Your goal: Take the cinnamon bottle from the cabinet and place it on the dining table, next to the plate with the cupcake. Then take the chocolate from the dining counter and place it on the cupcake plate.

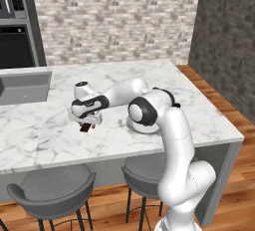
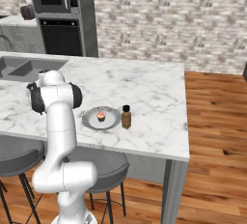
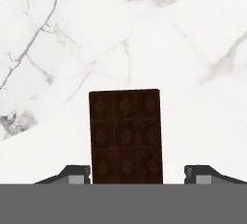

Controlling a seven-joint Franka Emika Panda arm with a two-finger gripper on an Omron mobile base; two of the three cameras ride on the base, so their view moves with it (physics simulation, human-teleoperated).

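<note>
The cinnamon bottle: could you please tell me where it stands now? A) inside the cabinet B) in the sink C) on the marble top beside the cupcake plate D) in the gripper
C: the cinnamon bottle stands upright on the dining table, just beside the plate holding the cupcake.

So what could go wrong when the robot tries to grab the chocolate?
The chocolate sits off-centre between the fingertips: one nearly touches it, the other stands well apart. Closing may push or twist the flat bar on the dining table instead of gripping it.

Later, the plate already holds the cupcake, with the cinnamon bottle right beside. Setting the bar down could bump either.
</note>
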